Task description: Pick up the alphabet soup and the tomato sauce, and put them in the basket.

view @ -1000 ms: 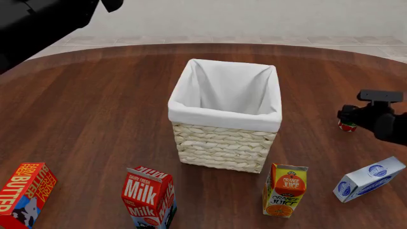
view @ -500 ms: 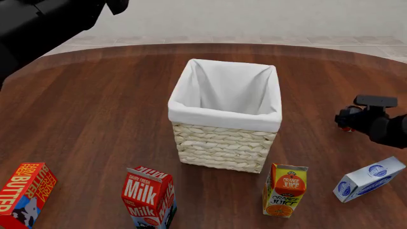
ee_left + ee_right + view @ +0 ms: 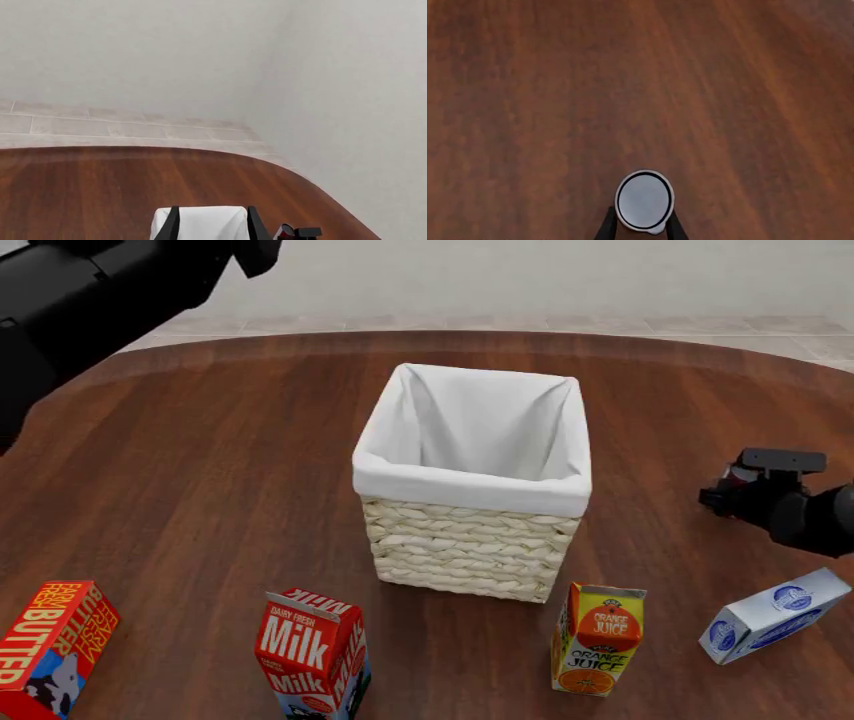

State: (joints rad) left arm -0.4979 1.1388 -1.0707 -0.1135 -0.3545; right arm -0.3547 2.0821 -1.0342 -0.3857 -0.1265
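Cartons — milk (image 3: 312, 651), orange juice (image 3: 599, 638) — along near edge before woven basket (image 3: 470, 546); right gripper (image 3: 640, 226) jaws clasp round tomato sauce (image 3: 644, 200); left gripper (image 3: 212, 231) jaws parted, empty.

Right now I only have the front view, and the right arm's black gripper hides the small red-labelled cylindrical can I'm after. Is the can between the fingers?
Observer: Yes. In the right wrist view the can stands between the right gripper's dark fingers, one on each side.
Operator: Are they squeezing it?
Observer: I cannot tell. They sit close against its sides, and its round pale grey top faces the camera.
Operator: And the left gripper? It is out of my frame.
Observer: In the left wrist view the left gripper is spread open with nothing in it.
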